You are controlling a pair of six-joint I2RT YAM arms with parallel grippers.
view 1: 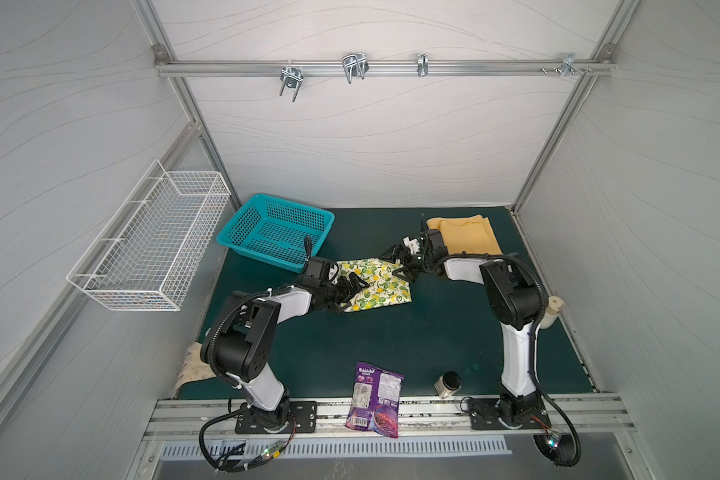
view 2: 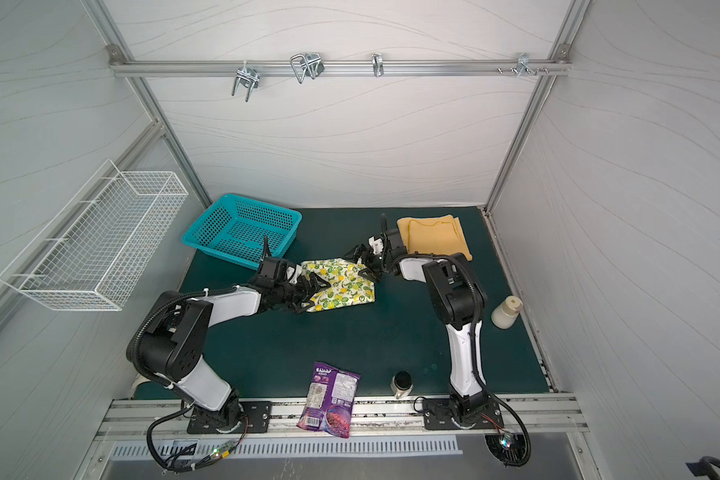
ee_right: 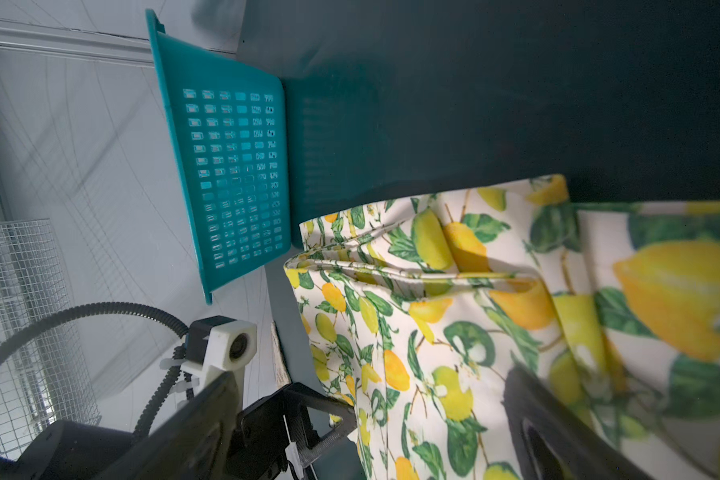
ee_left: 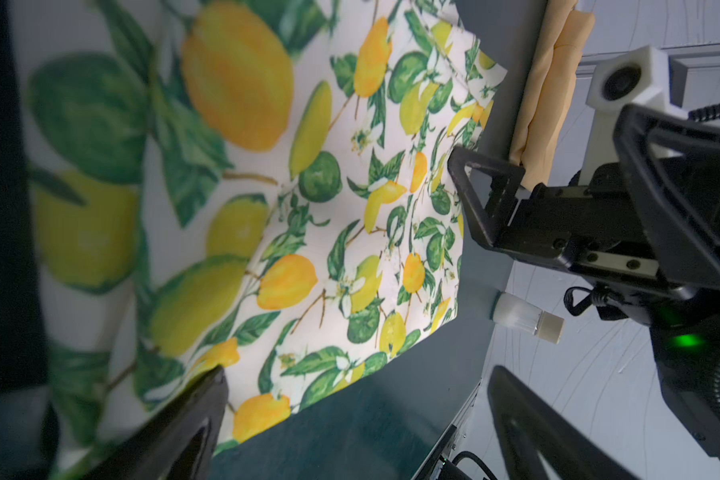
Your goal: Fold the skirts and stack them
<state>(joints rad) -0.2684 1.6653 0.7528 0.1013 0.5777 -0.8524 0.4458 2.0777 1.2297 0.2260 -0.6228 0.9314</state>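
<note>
We judge the job to be a little past halfway. The mustard skirt [view 1: 466,237] lies at the far right of the table [view 1: 391,345] as a tidy rectangle with its layers showing along one edge, so we count it as folded and parked. The lemon skirt [view 1: 381,286] lies flat in the middle of the table, somewhat toward the far side. It sits just to the near right of the teal basket [view 1: 294,205] and apart from the mustard one. It is already a compact shape. The right wrist view shows a doubled hem and overlapping layers at the corner nearest the basket, so at least one fold is in (how many, we cannot tell).

Both tools are at this skirt, one on each side. The left tool [view 1: 352,296] hovers over its left edge with jaws spread wide and nothing between them. In the left wrist view one finger sits right over the print, though we cannot say whether it touches the cloth. The right tool [view 1: 396,264] is at the far-right corner, jaws equally wide, holding nothing.

What is left, as we read it, is perhaps one more fold or a squaring-up of the lemon skirt. Then comes the stacking itself, since neither skirt lies on the other. The purple snack bag [view 1: 375,399] at the near edge has no part in this.
</note>
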